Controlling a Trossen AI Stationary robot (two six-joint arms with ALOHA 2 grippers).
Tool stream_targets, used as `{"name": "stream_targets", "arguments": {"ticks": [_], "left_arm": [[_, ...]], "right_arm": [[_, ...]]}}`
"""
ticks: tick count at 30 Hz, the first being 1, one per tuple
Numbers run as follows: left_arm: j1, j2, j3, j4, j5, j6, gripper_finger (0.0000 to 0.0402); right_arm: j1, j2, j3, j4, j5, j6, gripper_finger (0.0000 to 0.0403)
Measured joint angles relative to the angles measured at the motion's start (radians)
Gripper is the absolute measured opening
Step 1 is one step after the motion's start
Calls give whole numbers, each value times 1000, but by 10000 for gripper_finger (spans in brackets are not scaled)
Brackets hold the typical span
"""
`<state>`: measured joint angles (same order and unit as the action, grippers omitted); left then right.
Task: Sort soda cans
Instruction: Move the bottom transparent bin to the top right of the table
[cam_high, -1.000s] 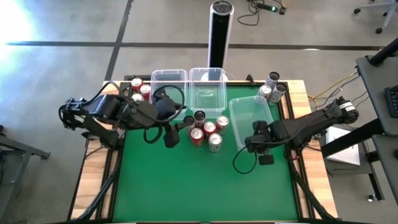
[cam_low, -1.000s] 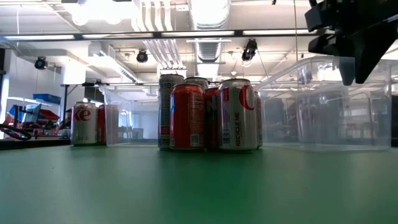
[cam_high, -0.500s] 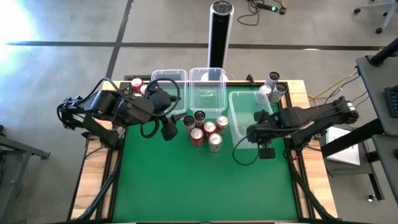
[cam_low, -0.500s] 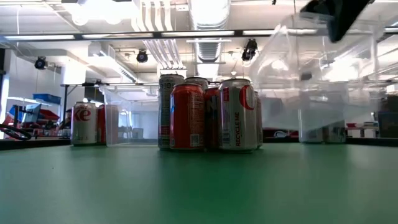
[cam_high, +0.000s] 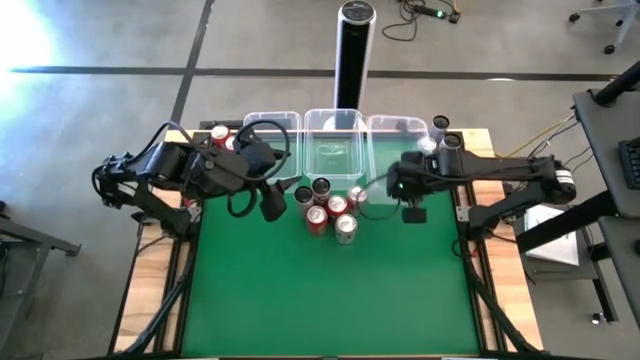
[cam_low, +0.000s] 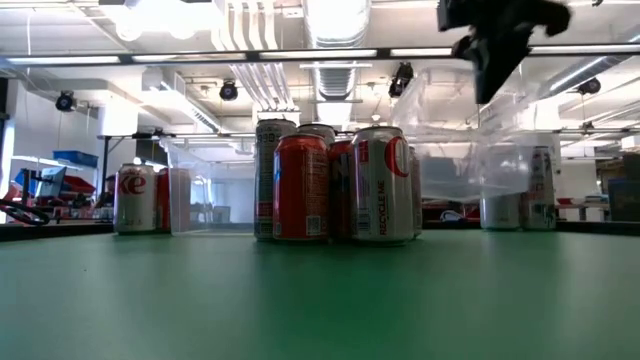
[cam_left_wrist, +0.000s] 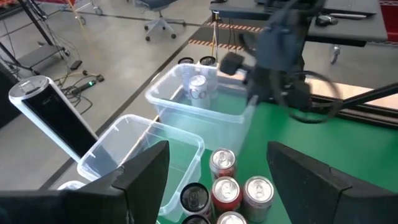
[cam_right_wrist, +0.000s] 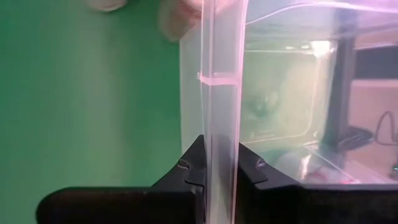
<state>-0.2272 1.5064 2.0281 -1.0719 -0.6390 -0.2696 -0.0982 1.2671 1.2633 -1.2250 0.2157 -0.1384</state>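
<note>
The right gripper (cam_right_wrist: 221, 177) pinches the thin wall of a clear bin (cam_high: 392, 128), its fingers pressed on either side of the rim, holding the bin tipped near the far right of the table (cam_high: 330, 300). To do this well, it probably needs a steady pinch and a slow swing, so the light plastic neither slips free nor knocks the silver cans (cam_high: 440, 135) standing just beside it at the far right corner. Setting it down flat, in line with the middle bin (cam_high: 334, 140) and the left bin (cam_high: 270, 125), looks like the aim. The held bin appears empty; so do the other two. A cluster of soda cans (cam_high: 330, 208) stands at the table's middle, and red cans (cam_high: 220, 135) at the far left. The left gripper (cam_left_wrist: 214, 165) hovers spread open to the left of the cluster.
</note>
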Motion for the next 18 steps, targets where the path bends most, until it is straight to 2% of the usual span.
{"name": "stream_targets", "arguments": {"ticks": [11,18], "left_arm": [[0,0,0,1,1,-18,254],[-1,-5,0,-11,2,-40,254]], "right_arm": [[-219,105,-51,158,-14,-253,22],[-294,186,-55,161,-54,-248,22]]}}
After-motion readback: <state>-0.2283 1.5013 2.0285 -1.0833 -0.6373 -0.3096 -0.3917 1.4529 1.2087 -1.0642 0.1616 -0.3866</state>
